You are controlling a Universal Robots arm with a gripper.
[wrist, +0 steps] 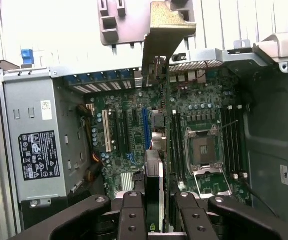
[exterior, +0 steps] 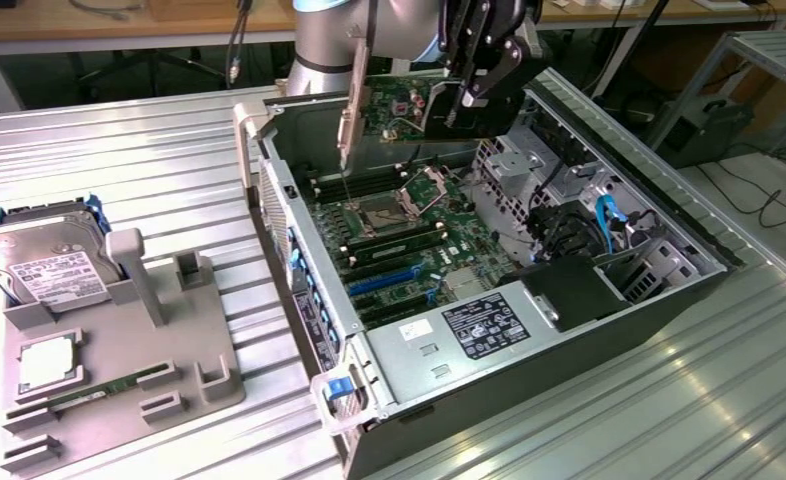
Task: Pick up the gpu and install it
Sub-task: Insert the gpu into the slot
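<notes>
Room: wooden benches along the far side; cables on the floor at the exterior view's right.
Table point(exterior: 140, 150): ribbed metal sheet, with bare strips running on both sides of the case.
Computer case point(exterior: 527, 410): lies on its side with the side panel off and the opening facing up. Its walls form a raised rim all round the interior; the drive cage and blue cables crowd the wall at the exterior view's right.
Motherboard point(exterior: 413, 245): flat on the case floor. The processor socket point(exterior: 380, 215) stands open and the memory slots beside it are low, so the middle of the case is the freest space.
Fixture tray point(exterior: 166, 350): grey, at the exterior view's left of the case, with table showing between them. It carries a hard drive point(exterior: 53, 270) and a memory stick point(exterior: 100, 392).
Power supply point(exterior: 480, 325): grey box with a black label, filling the near end of the case.
Gpu point(exterior: 407, 105): on edge in the air over the far end of the open case, not seated in any slot. Its edge runs parallel to the slots in the wrist view.
My claw point(exterior: 467, 115): closed on the gpu, one finger point(wrist: 133, 210) on each face.
Bracket point(exterior: 353, 110): silver, at the card's end toward the exterior view's left, hanging near the case's far corner.
Expansion slots point(exterior: 386, 280): one blue, the others black and off-white, between socket and power supply.
</notes>
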